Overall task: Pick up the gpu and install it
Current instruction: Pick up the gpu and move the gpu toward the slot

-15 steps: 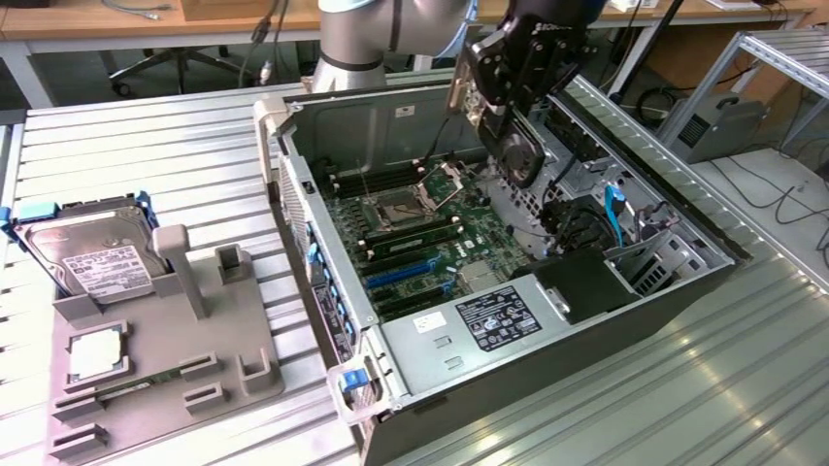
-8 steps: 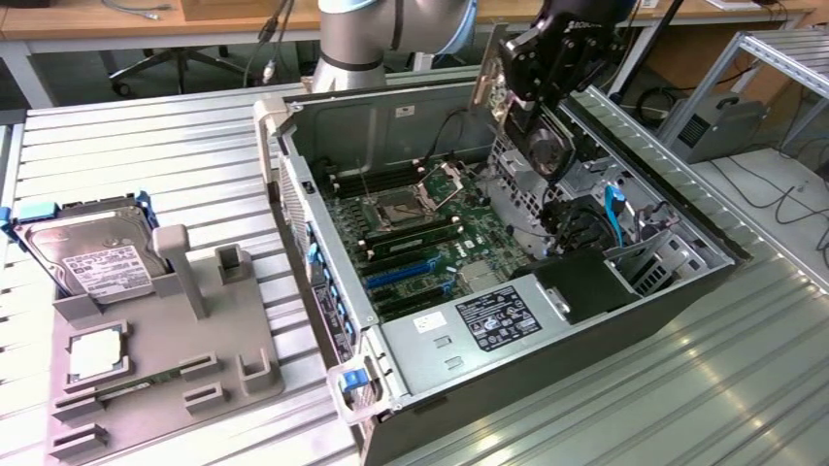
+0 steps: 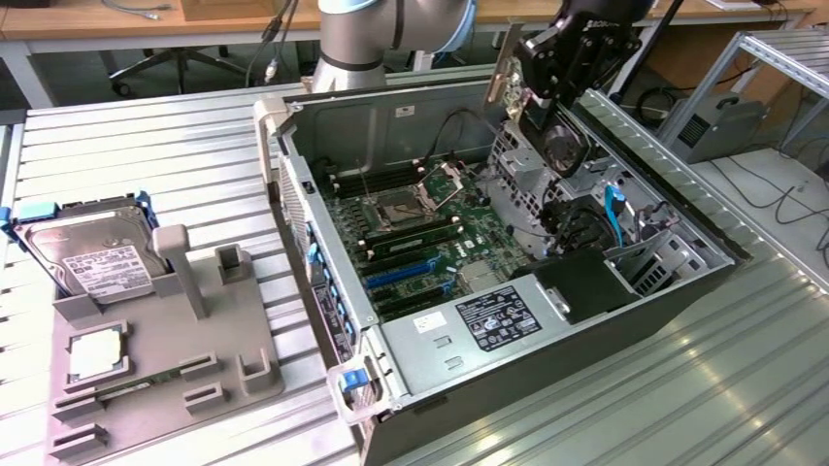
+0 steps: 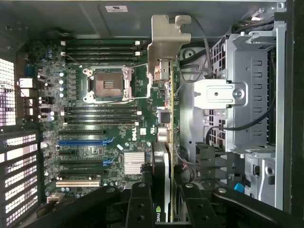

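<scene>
One slim, metal-bracketed gpu (image 4: 160,164)

**Bare metal all round, matt plastic in between**

Here's the gpu (image 4: 164,52): the end bracket is plain silver metal with a dull, brushed sheen, and the card edge below it is smooth black plastic, faintly glossy. The gripper (image 4: 164,205) is matt black, either hard plastic or coated metal, tough to call. The motherboard (image 4: 121,145) is lacquered green, with a finned bare-metal heatsink (image 4: 133,164) catching the light. The drive cage (image 4: 249,95) is stamped grey sheet metal, perforated, with a satin finish. Out wide, the computer case (image 3: 291,194) is the same unpainted metal. The table (image 3: 155,146) is ribbed aluminium, bright and reflective. The fixture (image 3: 227,340) is matt grey plastic, and the hard drive (image 3: 97,257) is shiny metal under a white paper label.
</scene>
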`<state>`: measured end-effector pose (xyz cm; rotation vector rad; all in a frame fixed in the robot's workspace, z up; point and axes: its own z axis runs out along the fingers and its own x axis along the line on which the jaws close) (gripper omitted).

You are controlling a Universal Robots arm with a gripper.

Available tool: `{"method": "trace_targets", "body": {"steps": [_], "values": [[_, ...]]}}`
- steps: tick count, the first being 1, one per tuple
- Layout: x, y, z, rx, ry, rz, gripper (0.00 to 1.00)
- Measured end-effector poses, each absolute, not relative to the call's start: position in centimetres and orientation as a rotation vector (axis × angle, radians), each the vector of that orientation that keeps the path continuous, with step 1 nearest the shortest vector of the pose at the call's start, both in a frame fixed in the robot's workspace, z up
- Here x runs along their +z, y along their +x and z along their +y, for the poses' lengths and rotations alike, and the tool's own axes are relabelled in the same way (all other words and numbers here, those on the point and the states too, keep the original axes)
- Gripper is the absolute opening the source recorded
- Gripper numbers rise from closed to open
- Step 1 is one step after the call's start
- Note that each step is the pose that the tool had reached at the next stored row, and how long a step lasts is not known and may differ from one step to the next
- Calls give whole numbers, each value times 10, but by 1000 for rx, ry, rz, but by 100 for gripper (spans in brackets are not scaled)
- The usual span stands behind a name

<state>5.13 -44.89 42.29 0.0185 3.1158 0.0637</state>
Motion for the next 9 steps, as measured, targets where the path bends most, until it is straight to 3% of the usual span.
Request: {"method": "trace_targets", "body": {"steps": [9], "values": [[423,55,-449,64,18,3116,27]]}}
